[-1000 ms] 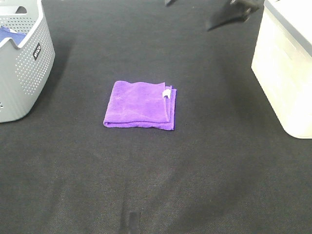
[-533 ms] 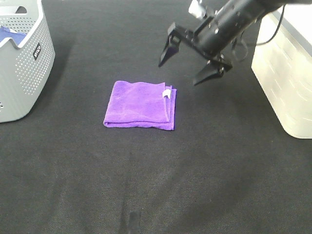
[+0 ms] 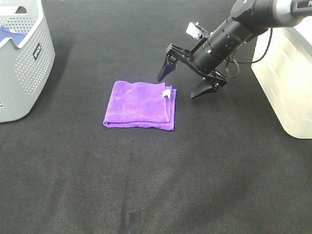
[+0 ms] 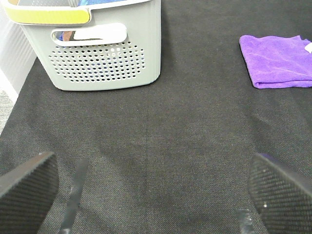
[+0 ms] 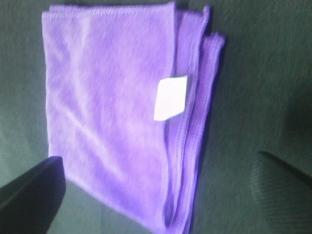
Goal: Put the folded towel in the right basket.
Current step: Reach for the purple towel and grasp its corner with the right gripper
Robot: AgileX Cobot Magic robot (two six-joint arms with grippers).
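Hand on the robot's right arm [image 3: 178, 87], spread wide and holding nothing, hangs at the far right corner of the folded purple microfibre towel [image 3: 139, 105]. One finger stands just beyond the towel's far edge and the other just off its right edge. The tip off the right edge does not touch the towel; whether the one at the far edge does cannot be told. The towel lies flat near the middle of the black cloth-covered bench [image 3: 219, 161], with a small white label [image 3: 166, 93] at that same corner.

The towel looks light, soft and limp, neither fragile nor slippery. The likely trouble is that a pinch on one layer alone would let the fold fall open. The better hold is probably across the stacked edge beside the label, with the tips pressed down into the bench so that every layer comes up together.

The right wrist camera shows what the high camera does not: several plies lie stepped along the label side, and the towel sits between the two fingers. The high camera alone shows the destination, the cream plastic basket [image 3: 285, 73] at the right, well apart from the towel. The left wrist camera shows the left hand [image 4: 155, 195], also spread and empty, well above bare bench. Beyond it stands the grey perforated plastic basket [image 4: 105, 63], well apart from the towel.
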